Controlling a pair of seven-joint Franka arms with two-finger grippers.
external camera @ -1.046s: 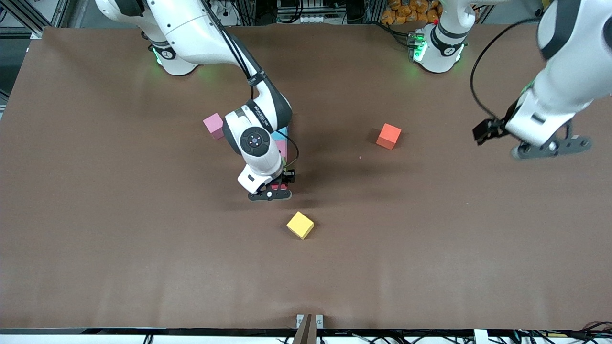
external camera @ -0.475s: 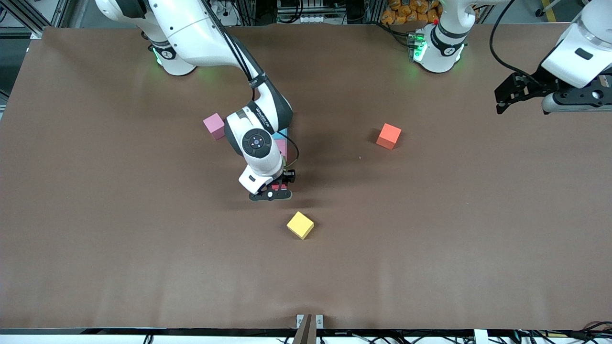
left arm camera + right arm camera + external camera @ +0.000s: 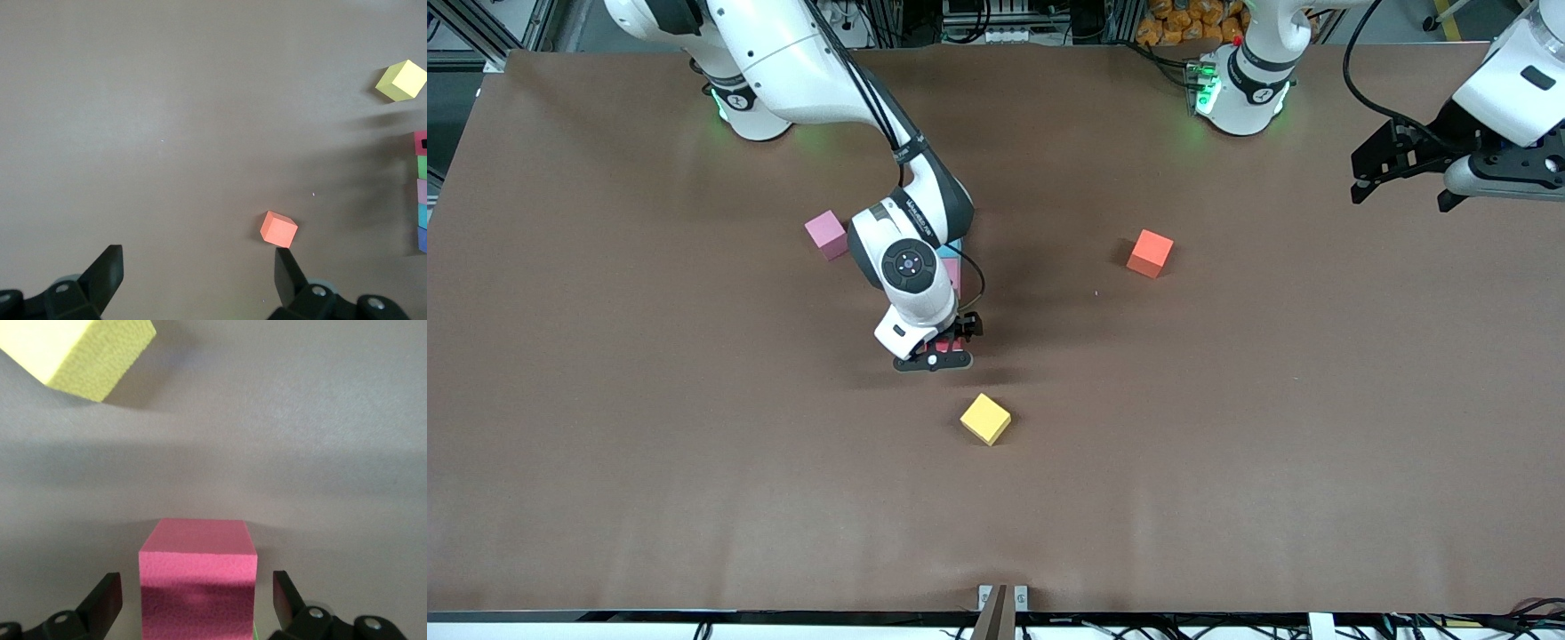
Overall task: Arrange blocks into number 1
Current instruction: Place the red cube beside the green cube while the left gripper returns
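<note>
The blocks stand in a straight row, seen in the left wrist view as red (image 3: pixel 420 141), green (image 3: pixel 421 167), pink (image 3: pixel 421 191), light blue (image 3: pixel 421 215) and purple (image 3: pixel 421 239). My right arm covers most of that row in the front view, where only bits of light blue (image 3: pixel 958 242), pink (image 3: pixel 953 271) and red (image 3: pixel 943 345) show. My right gripper (image 3: pixel 938 351) (image 3: pixel 195 603) is open and low around the red block (image 3: pixel 198 580), with a gap at each finger. My left gripper (image 3: pixel 1358 188) (image 3: pixel 197 267) hangs open and empty, high over the left arm's end of the table.
A yellow cube (image 3: pixel 985 418) lies nearer to the front camera than the row. An orange cube (image 3: pixel 1149 252) sits toward the left arm's end. A mauve-pink cube (image 3: pixel 824 234) rests alone toward the right arm's end. The brown table (image 3: pixel 694 444) is bare along the front.
My left arm has risen and drawn back toward its base end of the table. My right gripper has shifted only slightly at the red block.
</note>
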